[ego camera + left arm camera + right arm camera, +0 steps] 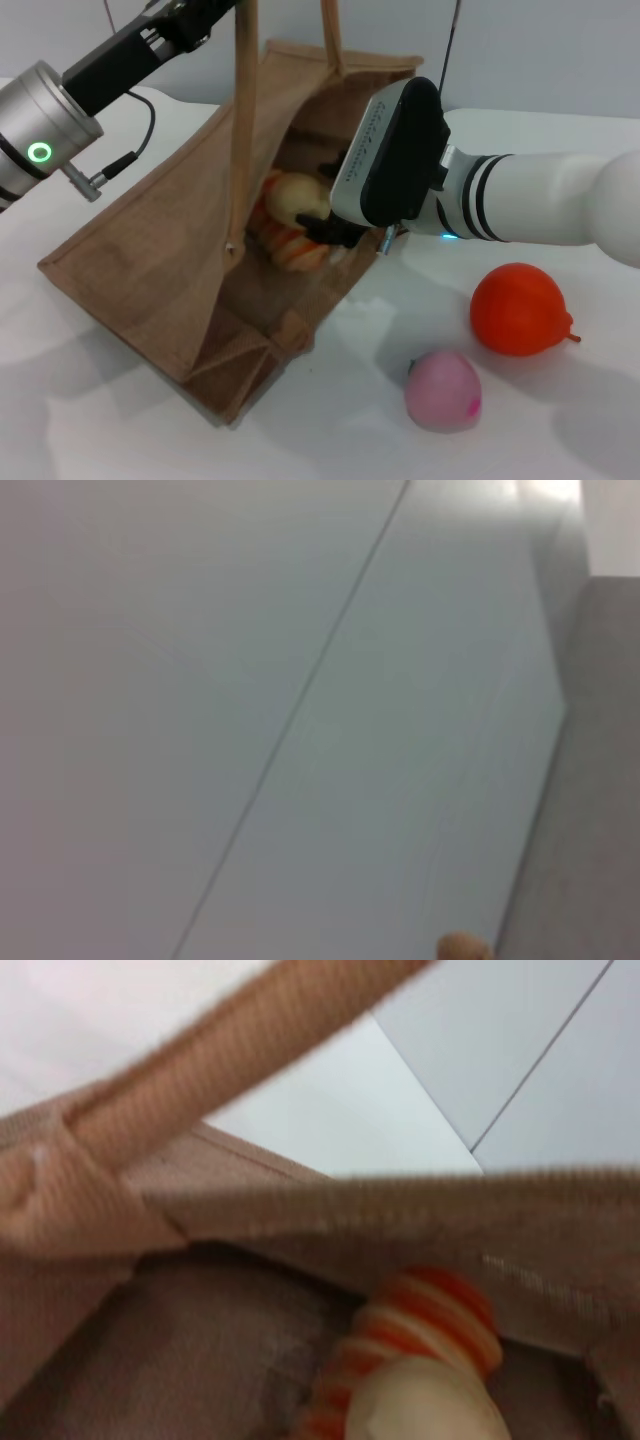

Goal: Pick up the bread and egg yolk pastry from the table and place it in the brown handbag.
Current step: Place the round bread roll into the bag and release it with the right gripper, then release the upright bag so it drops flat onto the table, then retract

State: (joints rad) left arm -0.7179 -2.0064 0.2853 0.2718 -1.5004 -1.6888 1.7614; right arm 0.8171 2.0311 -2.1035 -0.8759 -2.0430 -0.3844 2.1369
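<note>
Bread with orange and cream stripes (290, 248) lies inside the big brown woven handbag (150, 260), just under the right claw (322, 228). The small pale round egg yolk pastry (297, 198) sits on it, right at the claw's tips; the claw is partly open, though I cannot tell if it is moving. Both foods look packed, so little is left. Farther off, the left arm (60, 110) holds up a bag handle.

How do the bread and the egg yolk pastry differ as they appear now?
The bread is long and ribbed with orange and cream stripes; the egg yolk pastry is round, smooth and plain pale yellow. The pastry rests on top, the bread beneath. Both lie inside the brown handbag, by the right gripper.
</note>
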